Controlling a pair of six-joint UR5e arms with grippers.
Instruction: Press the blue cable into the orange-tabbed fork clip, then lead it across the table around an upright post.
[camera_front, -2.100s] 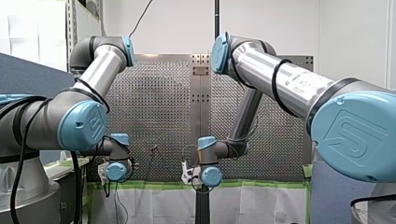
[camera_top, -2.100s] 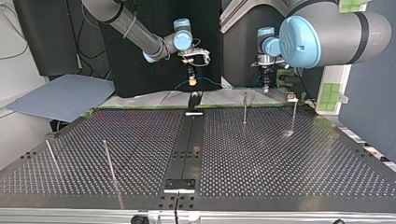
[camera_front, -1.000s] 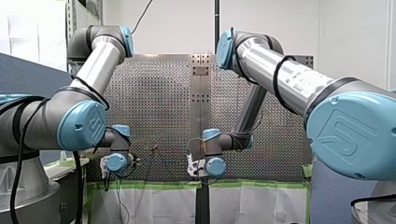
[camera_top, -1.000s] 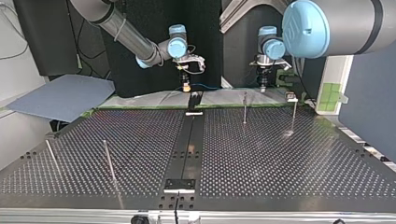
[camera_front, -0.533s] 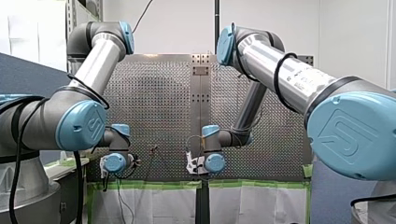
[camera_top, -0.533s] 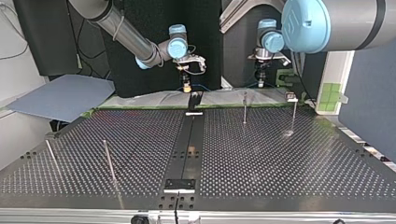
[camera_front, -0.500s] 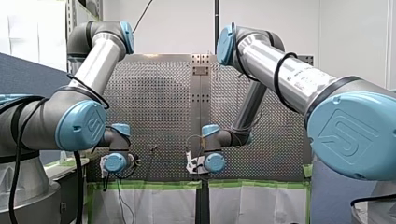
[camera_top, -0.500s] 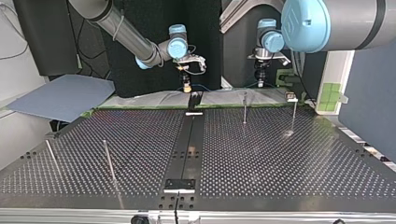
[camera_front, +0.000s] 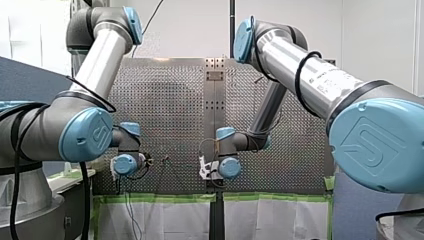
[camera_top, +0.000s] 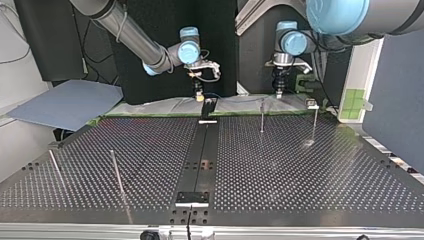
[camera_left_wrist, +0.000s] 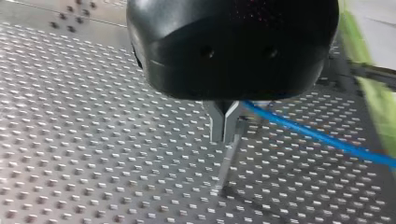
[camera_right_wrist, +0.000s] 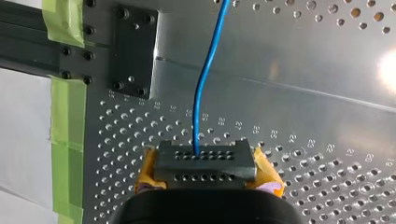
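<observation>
The blue cable (camera_top: 235, 93) hangs in a thin line between my two grippers at the top view's far edge. My right gripper (camera_top: 198, 96), with yellow pads, is shut on the cable. In the right wrist view the cable (camera_right_wrist: 208, 70) runs out from between its dark fingers (camera_right_wrist: 205, 161) over the perforated plate. My left gripper (camera_top: 278, 90) is shut; in the left wrist view the cable (camera_left_wrist: 317, 138) leaves its metal fingers (camera_left_wrist: 219, 126) sideways. An upright post (camera_left_wrist: 227, 165) stands just ahead of those fingertips. A small pale clip (camera_top: 312, 104) sits by the far right corner.
Two posts (camera_top: 261, 116) (camera_top: 315, 123) stand at the far right of the perforated table (camera_top: 300, 170), and two more (camera_top: 116, 172) (camera_top: 56, 170) lean at the near left. A black rail (camera_top: 202, 150) runs down the middle. A grey-blue sheet (camera_top: 65, 102) lies off the far left.
Both wrists have risen in the front view with the cable still strung between them. In the top view my right gripper has shifted only slightly.
</observation>
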